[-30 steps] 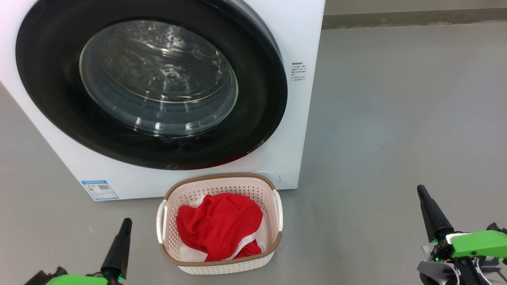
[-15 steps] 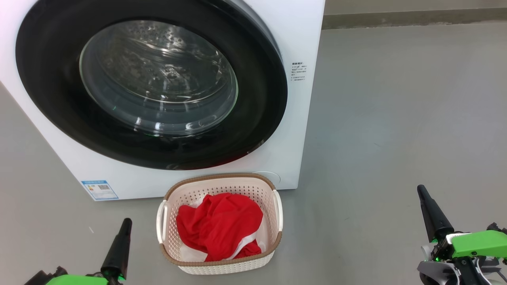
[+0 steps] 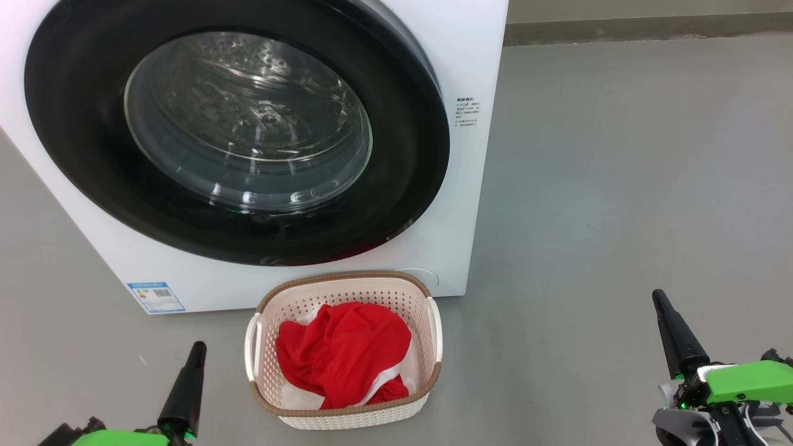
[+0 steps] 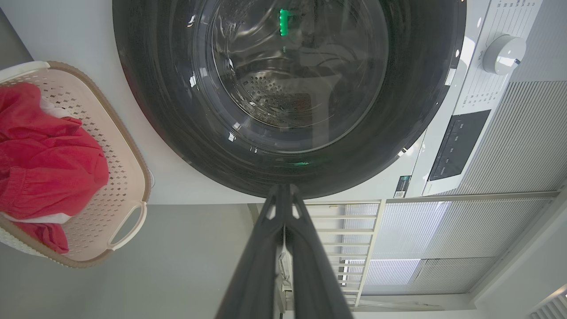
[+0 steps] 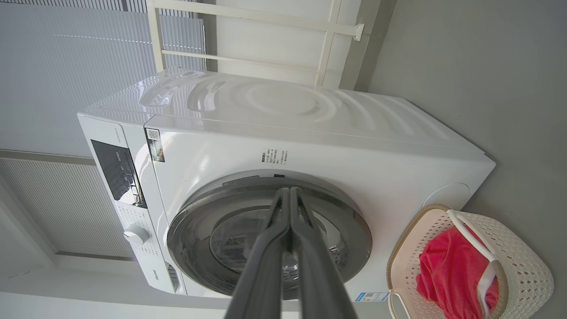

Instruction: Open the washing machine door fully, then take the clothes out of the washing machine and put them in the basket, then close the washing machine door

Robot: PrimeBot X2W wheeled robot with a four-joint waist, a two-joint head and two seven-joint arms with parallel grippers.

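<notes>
The white washing machine (image 3: 461,56) fills the upper left of the head view, and its black-rimmed door (image 3: 74,136) lies flat against the front. Red and white clothes (image 3: 344,353) sit piled in the cream basket (image 3: 347,284) on the floor just before the machine. My left gripper (image 3: 197,348) is shut and holds nothing, low and left of the basket. My right gripper (image 3: 658,297) is shut and holds nothing, well to the right. The left wrist view shows the door (image 4: 416,88), the basket (image 4: 128,146) and clothes (image 4: 48,164). The right wrist view shows the washing machine (image 5: 288,128), door (image 5: 186,230) and basket (image 5: 527,266).
Grey floor (image 3: 619,186) stretches to the right of the machine up to a wall base (image 3: 644,28). A control panel and a white dial (image 4: 502,53) sit on the machine's front. A pale railing (image 4: 354,239) and ribbed wall stand beside the machine.
</notes>
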